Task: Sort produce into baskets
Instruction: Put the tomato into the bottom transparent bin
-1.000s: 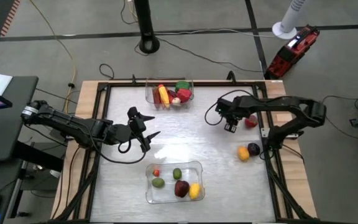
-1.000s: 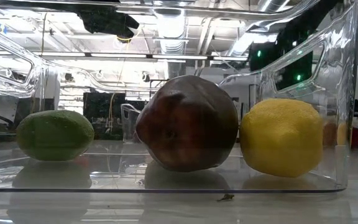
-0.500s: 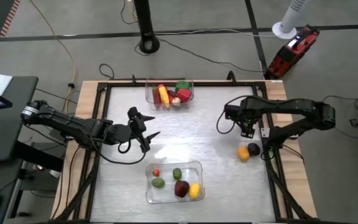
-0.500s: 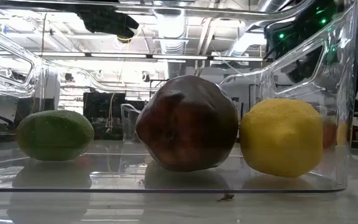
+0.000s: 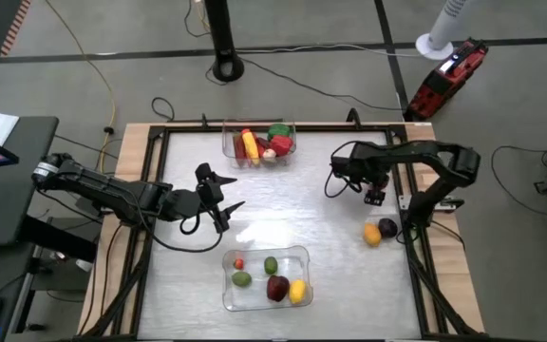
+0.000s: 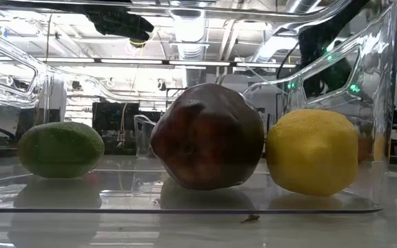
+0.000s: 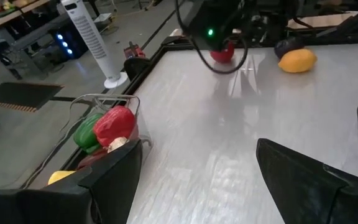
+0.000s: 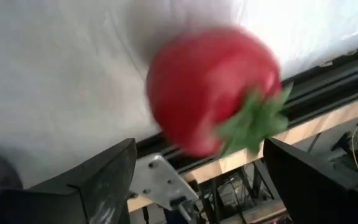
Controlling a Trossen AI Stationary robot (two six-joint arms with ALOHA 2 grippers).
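A red tomato with a green calyx (image 8: 207, 87) lies on the table near the right edge, also seen as the tomato (image 7: 222, 53) under the right arm. My right gripper (image 8: 197, 149) (image 5: 373, 193) hangs over it, open and pointing steeply down, one finger on either side of the tomato; I see no touch. My left gripper (image 5: 235, 190) (image 7: 197, 162) waits open above the table's left middle. The far basket (image 5: 228, 144) holds red, yellow, green and whitish produce. The near basket (image 5: 302, 255) holds a lime (image 6: 60, 148), a dark red piece (image 6: 209, 138), a lemon (image 6: 312, 151) and others.
A yellow piece (image 5: 372, 235) and a dark purple piece (image 5: 387, 228) lie together on the table near the right edge, nearer than the tomato. The table's raised frame (image 5: 408, 204) runs close behind the tomato. The white middle of the table (image 5: 292, 204) lies between the baskets.
My right gripper has moved toward the table's right edge, from beside the red tomato to over it, and has tipped more steeply downward. The tomato has stayed where it was.
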